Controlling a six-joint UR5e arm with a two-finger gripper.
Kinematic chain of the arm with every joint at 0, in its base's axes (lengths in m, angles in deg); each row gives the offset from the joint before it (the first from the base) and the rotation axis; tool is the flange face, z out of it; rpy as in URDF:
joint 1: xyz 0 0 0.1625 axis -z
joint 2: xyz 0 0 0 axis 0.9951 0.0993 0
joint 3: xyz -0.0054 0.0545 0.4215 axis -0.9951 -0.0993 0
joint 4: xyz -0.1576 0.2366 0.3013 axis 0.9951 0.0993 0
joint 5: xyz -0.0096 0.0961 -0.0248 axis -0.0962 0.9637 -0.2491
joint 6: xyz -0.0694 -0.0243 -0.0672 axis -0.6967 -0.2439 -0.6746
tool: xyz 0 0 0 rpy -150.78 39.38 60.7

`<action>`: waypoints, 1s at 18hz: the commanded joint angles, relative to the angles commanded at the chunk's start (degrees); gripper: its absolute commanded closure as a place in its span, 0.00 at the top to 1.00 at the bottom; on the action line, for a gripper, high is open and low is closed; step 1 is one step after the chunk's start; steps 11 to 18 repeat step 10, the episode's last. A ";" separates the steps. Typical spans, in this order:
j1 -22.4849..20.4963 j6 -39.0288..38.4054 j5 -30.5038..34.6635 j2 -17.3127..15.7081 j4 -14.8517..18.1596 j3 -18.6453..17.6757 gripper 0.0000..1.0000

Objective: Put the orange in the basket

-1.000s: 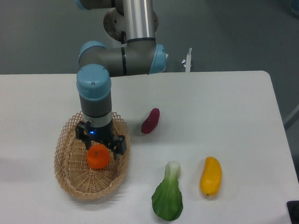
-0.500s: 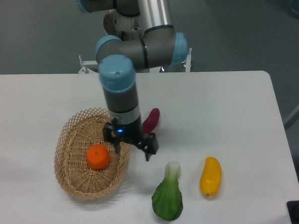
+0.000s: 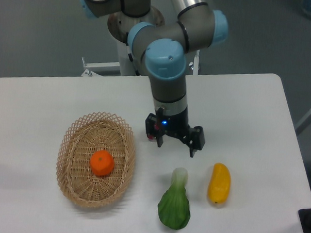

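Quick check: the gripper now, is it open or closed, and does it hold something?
Gripper: open, holding nothing; the orange lies in the basket.

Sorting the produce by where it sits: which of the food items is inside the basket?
Only the orange: it lies in the basket. The yellow pepper and the green leafy vegetable lie on the table.

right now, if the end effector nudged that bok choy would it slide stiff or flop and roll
The bok choy would probably slide stiff: its broad green leaves look thick and stiff. Its white stem end looks firm too, so a push there would likely slide it. Lying flat, it seems unlikely to roll.
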 joint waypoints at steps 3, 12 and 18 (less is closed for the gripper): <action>-0.79 0.54 0.00 -0.09 0.45 0.00 1.00; -1.41 2.47 0.00 -0.09 0.71 0.00 1.00; -1.41 2.47 0.00 -0.09 0.71 0.00 1.00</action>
